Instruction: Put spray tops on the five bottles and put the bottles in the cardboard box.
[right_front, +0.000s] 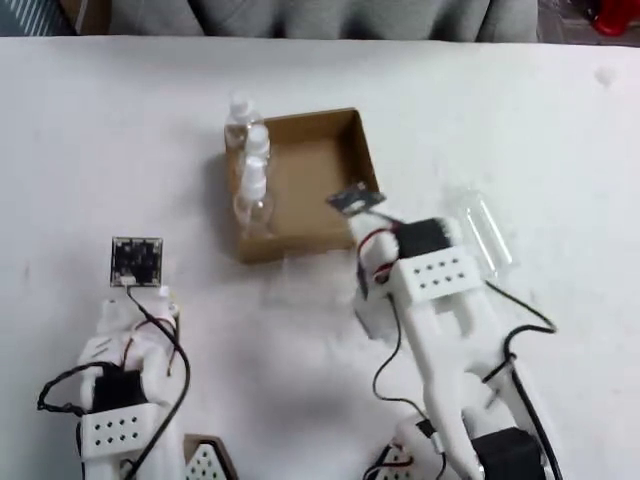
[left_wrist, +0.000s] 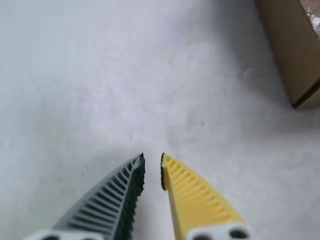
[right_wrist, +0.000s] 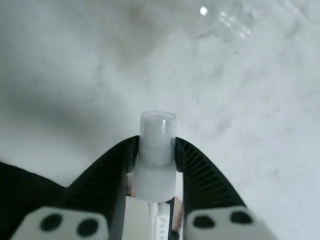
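Box: your cardboard box (right_front: 310, 170) sits mid-surface, open side up, brown floor showing across most of it.
In the box: clear bottles with white tops (right_front: 252, 170) are bunched along the wall on the left arm's side. They overlap, so you can't get a firm count from the high view.
Box from the left wrist: one brown corner (left_wrist: 287, 50) is at the edge of the picture, with a glint of clear plastic just over its wall.
Loose bottle: one clear bottle (right_front: 482, 232) lies on its side on the white surface (right_front: 120, 120), outside the box, on the right arm's side. From the right wrist it is a faint clear shape (right_wrist: 230, 22) beyond the gripper.
Spray top: the pale spray top (right_wrist: 156, 145) is not on any bottle; it is in your right gripper, its cap poking past the fingertips.
Right gripper: the right gripper (right_wrist: 156, 143) has both black fingers pressed against the spray top's sides, above bare surface.
Right arm: the right arm (right_front: 440, 300) has its wrist just beside the box's near corner, between the box and the loose bottle.
Left gripper: the left gripper (left_wrist: 152, 166) has its grey and yellow fingers a narrow slit apart with nothing between them, over bare surface near the box corner.
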